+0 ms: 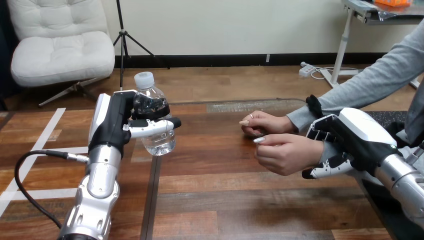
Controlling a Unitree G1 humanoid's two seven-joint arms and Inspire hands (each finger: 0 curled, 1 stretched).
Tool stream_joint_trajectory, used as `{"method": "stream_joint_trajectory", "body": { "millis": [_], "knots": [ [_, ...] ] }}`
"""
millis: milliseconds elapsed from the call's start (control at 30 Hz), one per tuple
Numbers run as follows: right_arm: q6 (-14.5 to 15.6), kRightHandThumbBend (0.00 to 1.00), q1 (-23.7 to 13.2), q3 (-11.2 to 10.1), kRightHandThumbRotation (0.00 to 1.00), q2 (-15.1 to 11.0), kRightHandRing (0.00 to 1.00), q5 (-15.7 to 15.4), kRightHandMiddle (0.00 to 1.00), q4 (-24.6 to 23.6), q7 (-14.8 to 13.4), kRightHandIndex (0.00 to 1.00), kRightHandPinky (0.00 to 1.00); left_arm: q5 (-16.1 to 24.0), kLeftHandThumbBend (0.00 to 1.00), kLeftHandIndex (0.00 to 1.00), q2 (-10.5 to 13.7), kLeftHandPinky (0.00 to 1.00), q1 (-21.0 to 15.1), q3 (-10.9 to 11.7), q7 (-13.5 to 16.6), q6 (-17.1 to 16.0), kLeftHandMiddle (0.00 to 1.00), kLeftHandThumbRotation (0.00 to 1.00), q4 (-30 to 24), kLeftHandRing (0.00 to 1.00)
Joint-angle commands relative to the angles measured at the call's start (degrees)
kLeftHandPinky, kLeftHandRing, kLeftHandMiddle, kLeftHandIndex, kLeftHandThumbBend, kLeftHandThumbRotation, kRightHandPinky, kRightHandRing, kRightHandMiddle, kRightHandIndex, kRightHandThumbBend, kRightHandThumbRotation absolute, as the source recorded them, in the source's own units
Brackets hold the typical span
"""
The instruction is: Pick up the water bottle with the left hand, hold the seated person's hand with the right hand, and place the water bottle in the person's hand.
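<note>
Left hand, fingers clamped round the water bottle, should travel level toward the person's nearer hand, its wrist clasped by fingers of the right hand.

Bright, even light falls from above. The table has a soft sheen, with faint, soft-edged shadows beneath the person's hands. The right hand glares a little on its white shell, and small highlights glint on the bottle.
</note>
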Motion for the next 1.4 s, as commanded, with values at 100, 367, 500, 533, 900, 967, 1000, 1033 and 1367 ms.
{"method": "stream_joint_trajectory", "body": {
  "millis": [100,367,500,533,900,967,1000,1033,1367],
  "knots": [
    [0.2,0.83,-2.1,-1.0,0.0,0.6,0.4,-0.4,0.44,-3.0,-1.7,0.44,0.38,0.2,0.75,0.4,0.8,0.24,-6.2,0.0,0.8,-1.0,0.38,0.0,-2.1,0.32],
    [0.8,0.82,-2.0,-1.2,0.0,0.7,0.41,-0.2,0.46,-3.9,-1.1,0.45,0.39,-0.6,0.74,0.39,0.5,0.27,-6.5,0.3,0.3,-1.0,0.39,0.0,-1.9,0.35],
    [1.5,0.82,-1.9,-1.1,0.0,0.7,0.42,-0.4,0.46,-4.4,-1.1,0.46,0.39,-1.1,0.74,0.39,0.3,0.28,-6.7,0.4,0.1,-1.4,0.4,0.0,-1.6,0.36],
    [1.6,0.82,-1.9,-1.0,0.0,0.7,0.42,-0.4,0.46,-4.5,-1.0,0.46,0.39,-1.0,0.74,0.39,0.3,0.29,-6.8,0.4,0.2,-1.5,0.4,0.0,-1.5,0.37],
    [3.2,0.82,-2.1,-0.8,0.0,1.2,0.42,-0.4,0.47,-5.2,-0.4,0.46,0.39,-1.1,0.74,0.38,-0.2,0.3,-7.9,0.2,0.3,-2.5,0.41,0.0,0.2,0.37],
    [3.7,0.82,-2.1,-0.7,0.0,1.3,0.43,-0.4,0.47,-5.3,-0.2,0.47,0.4,-1.2,0.74,0.38,-0.3,0.3,-8.0,0.2,0.3,-2.4,0.4,0.0,0.3,0.37],
    [4.1,0.81,-2.2,-0.7,0.0,1.4,0.43,-0.4,0.47,-5.4,0.1,0.47,0.4,-1.2,0.74,0.38,-0.4,0.3,-8.2,0.2,0.3,-2.4,0.4,0.0,0.6,0.37],
    [4.5,0.81,-2.2,-0.6,0.0,1.5,0.43,-0.3,0.47,-5.5,0.3,0.47,0.4,-1.3,0.74,0.38,-0.5,0.3,-8.3,0.2,0.4,-2.5,0.4,0.0,0.8,0.37],
    [5.3,0.81,-2.3,-0.3,0.0,1.8,0.44,-0.9,0.48,-6.1,0.1,0.48,0.41,-1.2,0.75,0.38,-1.1,0.29,-9.2,0.1,1.1,-2.6,0.4,0.0,2.1,0.36]
  ]
}}
